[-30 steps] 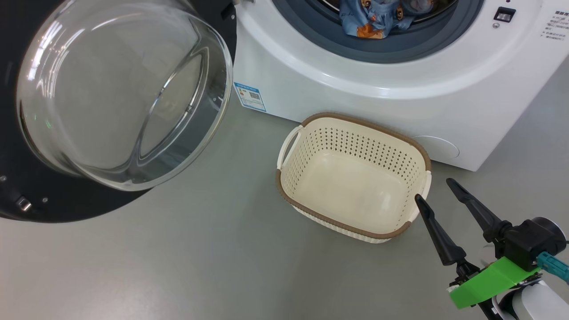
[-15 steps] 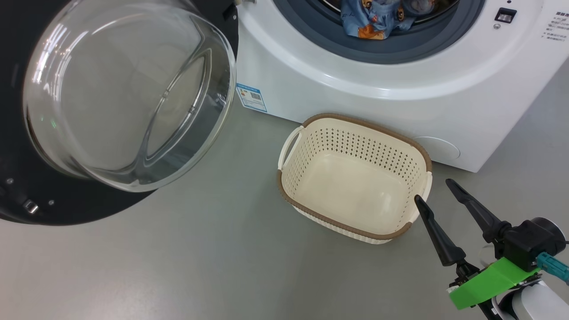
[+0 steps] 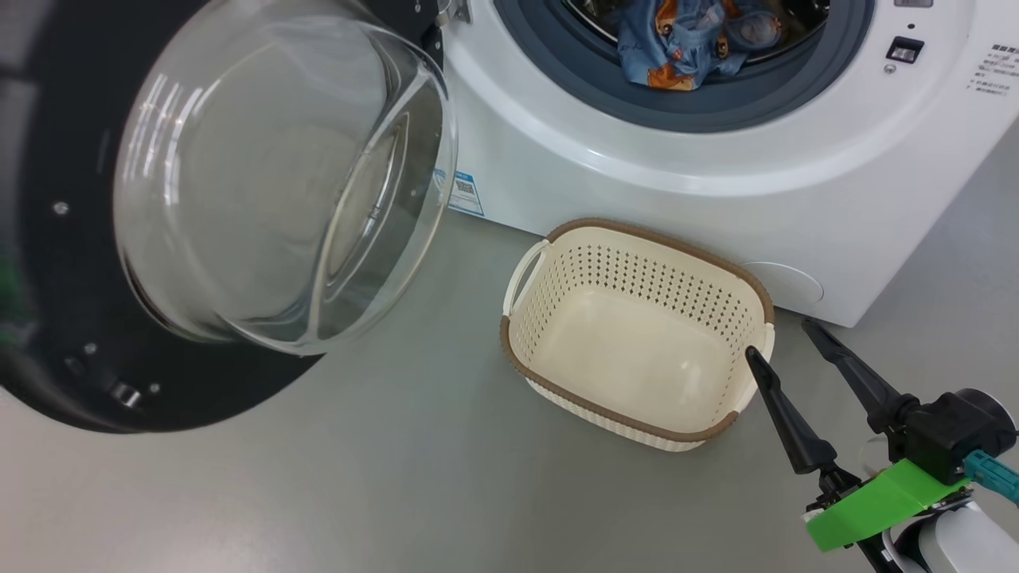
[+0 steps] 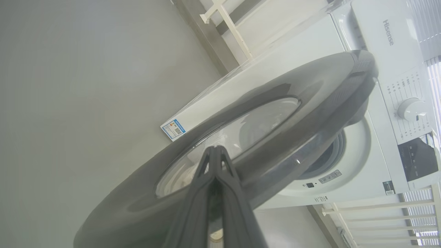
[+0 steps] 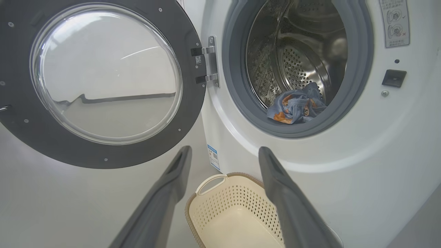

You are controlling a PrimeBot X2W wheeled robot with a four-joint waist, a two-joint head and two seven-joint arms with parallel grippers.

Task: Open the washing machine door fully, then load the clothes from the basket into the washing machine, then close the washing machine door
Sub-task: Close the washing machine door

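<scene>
The washing machine door (image 3: 48,318) stands partly swung out at the left, its glass bowl (image 3: 279,183) facing the white washing machine (image 3: 637,175). My left gripper (image 4: 215,150) is shut, its tips against the door's (image 4: 310,103) outer face at the window. Light-blue printed clothes (image 3: 677,40) lie in the drum, also seen as clothes (image 5: 296,108) behind the grey ring. The cream basket (image 3: 637,235) sits empty on the floor before the machine. My right gripper (image 3: 780,340) hangs open just right of the basket, holding nothing; its own view shows the gripper (image 5: 224,148) above the basket (image 5: 227,199).
A blue label sticker (image 3: 466,193) is on the machine's lower front. The door latch socket (image 3: 905,50) sits right of the opening. A hinge (image 5: 206,62) joins door and machine. White rack frames (image 4: 224,17) stand beside the washer. Grey floor lies all around.
The door has swung rightward toward the machine, its bowl now nearer the front panel. The head view has also shifted slightly. The right gripper stays put, open.
</scene>
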